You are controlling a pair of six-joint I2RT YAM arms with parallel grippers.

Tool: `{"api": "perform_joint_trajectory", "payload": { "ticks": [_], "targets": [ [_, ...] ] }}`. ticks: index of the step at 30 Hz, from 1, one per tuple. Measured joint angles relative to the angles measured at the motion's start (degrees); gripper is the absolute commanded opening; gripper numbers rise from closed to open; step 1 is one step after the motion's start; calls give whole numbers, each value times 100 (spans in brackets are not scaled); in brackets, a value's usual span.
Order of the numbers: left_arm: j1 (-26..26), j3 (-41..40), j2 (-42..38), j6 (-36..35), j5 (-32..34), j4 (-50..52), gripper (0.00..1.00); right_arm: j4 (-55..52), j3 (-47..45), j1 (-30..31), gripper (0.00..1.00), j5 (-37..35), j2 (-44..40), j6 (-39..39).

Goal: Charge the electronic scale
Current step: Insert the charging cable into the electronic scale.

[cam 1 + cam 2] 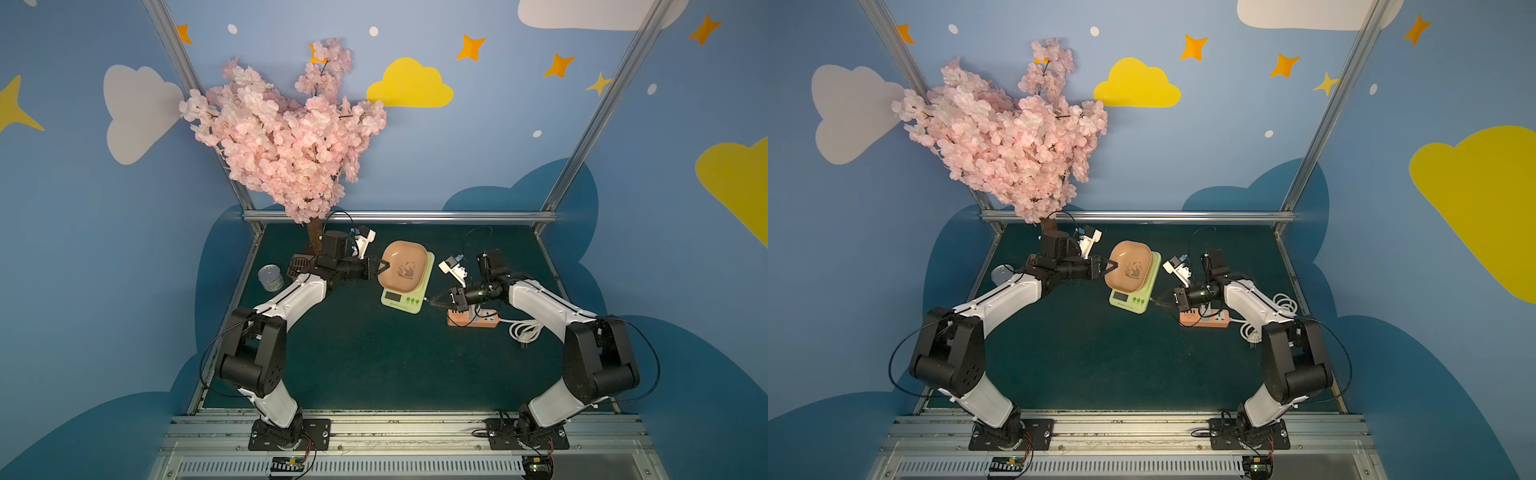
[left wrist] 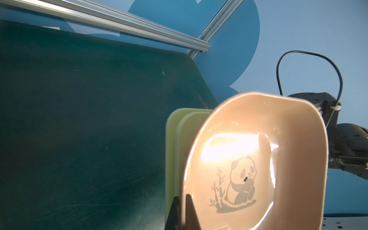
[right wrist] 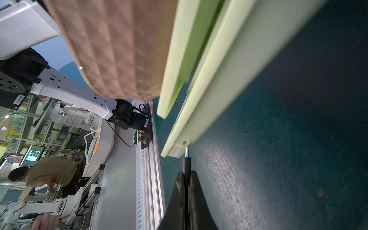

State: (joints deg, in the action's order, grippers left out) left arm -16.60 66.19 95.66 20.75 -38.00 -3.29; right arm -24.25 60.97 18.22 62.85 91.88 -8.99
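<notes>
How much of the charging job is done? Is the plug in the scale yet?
Done: the right gripper is shut on the black plug, and the left gripper pinches the panda dish rim, steadying the electronic scale. In hand: the plug's metal tip sits at the scale's side edge. Left: pushing it in; I cannot tell if it is seated.

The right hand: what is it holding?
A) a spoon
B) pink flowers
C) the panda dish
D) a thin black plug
D: in the right wrist view, the right hand is shut on a thin black plug, whose metal tip meets the edge of the scale.
</notes>
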Motion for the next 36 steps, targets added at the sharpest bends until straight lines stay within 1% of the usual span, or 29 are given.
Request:
{"api": "perform_joint_trajectory", "payload": {
  "ticks": [5,15,36],
  "targets": [
    [-2,0,0,-4,2,-2,3,-2,0,0,0,-9,-15,0],
    [-35,0,0,-4,-72,0,3,136,-125,-11,0,-28,-358,15],
    [-44,-9,-9,4,-85,-26,3,146,-133,-55,0,-50,-350,-26]
  ]
}}
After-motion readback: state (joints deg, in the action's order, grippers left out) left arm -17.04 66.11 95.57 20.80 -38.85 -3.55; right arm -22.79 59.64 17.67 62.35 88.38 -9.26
